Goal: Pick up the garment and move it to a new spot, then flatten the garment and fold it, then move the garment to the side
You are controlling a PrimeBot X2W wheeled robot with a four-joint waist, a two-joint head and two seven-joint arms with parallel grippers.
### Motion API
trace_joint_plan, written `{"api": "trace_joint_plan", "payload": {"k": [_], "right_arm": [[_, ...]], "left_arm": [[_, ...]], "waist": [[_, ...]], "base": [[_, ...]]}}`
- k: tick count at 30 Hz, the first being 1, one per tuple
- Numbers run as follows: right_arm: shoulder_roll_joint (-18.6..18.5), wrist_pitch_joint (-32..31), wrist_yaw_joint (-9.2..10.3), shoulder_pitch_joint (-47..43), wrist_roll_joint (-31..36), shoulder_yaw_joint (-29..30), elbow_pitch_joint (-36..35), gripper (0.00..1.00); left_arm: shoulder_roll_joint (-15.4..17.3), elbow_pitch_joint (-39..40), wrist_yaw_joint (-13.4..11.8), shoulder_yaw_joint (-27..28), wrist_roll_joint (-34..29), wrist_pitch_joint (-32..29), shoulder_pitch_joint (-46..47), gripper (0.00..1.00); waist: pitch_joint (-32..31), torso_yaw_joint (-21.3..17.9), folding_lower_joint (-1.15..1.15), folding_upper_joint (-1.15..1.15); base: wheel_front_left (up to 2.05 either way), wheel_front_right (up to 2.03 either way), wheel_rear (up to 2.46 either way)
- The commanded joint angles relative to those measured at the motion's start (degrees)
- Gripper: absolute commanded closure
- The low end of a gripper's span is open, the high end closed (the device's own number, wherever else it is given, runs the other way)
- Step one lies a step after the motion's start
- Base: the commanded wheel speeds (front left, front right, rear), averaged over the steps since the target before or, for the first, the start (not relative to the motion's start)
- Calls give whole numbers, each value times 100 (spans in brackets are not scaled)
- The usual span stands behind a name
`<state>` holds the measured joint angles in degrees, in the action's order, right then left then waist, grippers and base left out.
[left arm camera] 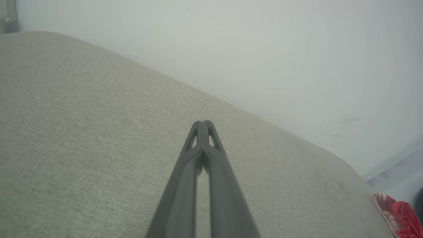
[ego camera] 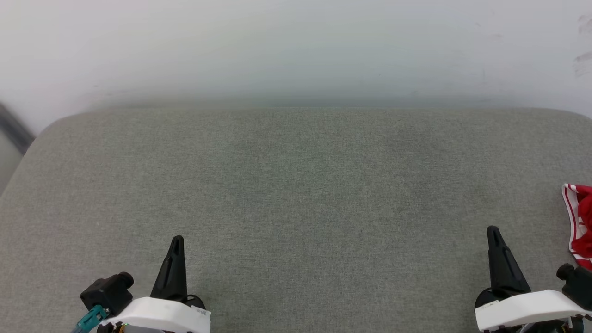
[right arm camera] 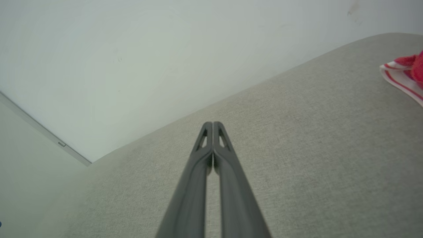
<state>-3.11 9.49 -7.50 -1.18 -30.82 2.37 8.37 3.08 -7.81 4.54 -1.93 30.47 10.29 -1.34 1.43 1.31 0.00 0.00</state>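
Observation:
The garment (ego camera: pixel 581 222), red with a red-and-white striped edge, lies bunched at the far right edge of the grey cushioned surface (ego camera: pixel 296 194), mostly cut off by the frame. A corner of the garment (left arm camera: pixel 398 215) sits at the lower right of the left wrist view, and the garment (right arm camera: pixel 404 74) shows at the upper right of the right wrist view. My left gripper (ego camera: pixel 177 240) rests shut at the lower left, holding nothing. My right gripper (ego camera: pixel 493 230) is shut and empty at the lower right, just left of the garment and apart from it.
A pale wall (ego camera: pixel 296 46) rises behind the surface's rounded far edge. The surface's left corner (ego camera: pixel 41 134) curves away beside a dark strip (ego camera: pixel 14 127). Wide bare fabric stretches between and ahead of both grippers.

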Motion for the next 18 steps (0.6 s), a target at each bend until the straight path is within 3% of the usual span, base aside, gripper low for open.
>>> {"api": "trace_joint_plan", "payload": {"k": [1,18], "right_arm": [[-51,-47,-1,178,-283,16,-45,100],[-74,-359,0,319,-1651,58,85,100]], "left_arm": [[39,45,40,37,270,-51,181,100],[61,-95,100,180,1643,-385,319,100]], "waist": [[-2,-2,0,0],[-21,-22,0,0]], "base": [[0,0,0],[0,0,0]]}}
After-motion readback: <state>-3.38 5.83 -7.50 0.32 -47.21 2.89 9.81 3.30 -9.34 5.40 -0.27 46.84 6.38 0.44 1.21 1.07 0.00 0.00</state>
